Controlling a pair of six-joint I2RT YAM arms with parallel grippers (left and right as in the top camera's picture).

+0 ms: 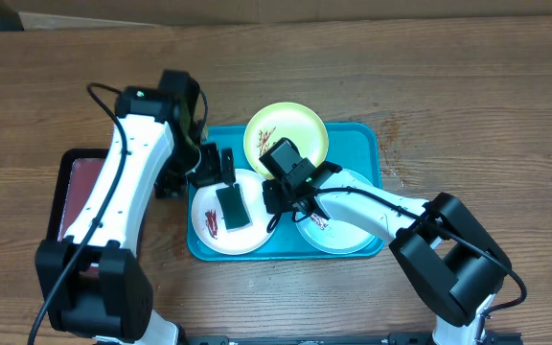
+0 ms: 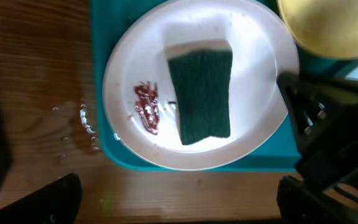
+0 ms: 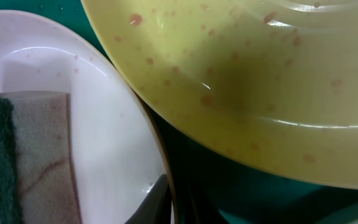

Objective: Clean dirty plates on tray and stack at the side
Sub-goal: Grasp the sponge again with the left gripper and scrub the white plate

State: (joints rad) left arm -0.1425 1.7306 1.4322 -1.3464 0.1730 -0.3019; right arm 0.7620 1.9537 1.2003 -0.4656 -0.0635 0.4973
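- Starting the wipe of the white plate (image 1: 244, 241), I judge: it lies at the lower left of the tray (image 1: 367, 144), its red smear (image 1: 211, 222) unwiped and the sponge (image 1: 231, 206) loose on it.
- Left gripper (image 1: 214, 168) hovers over that plate's upper edge, jaws wide, empty.
- Right gripper (image 1: 274, 199) sits between the white and yellow-green plate (image 1: 300, 129); it is closed.
- Next move: lower the left gripper, pinch the sponge, drag it across the smear.

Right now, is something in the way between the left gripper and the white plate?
Yes. A dark green sponge lies flat on the white plate and covers its middle, so it sits between the plate and the open left gripper. The red smear beside the sponge is uncovered.
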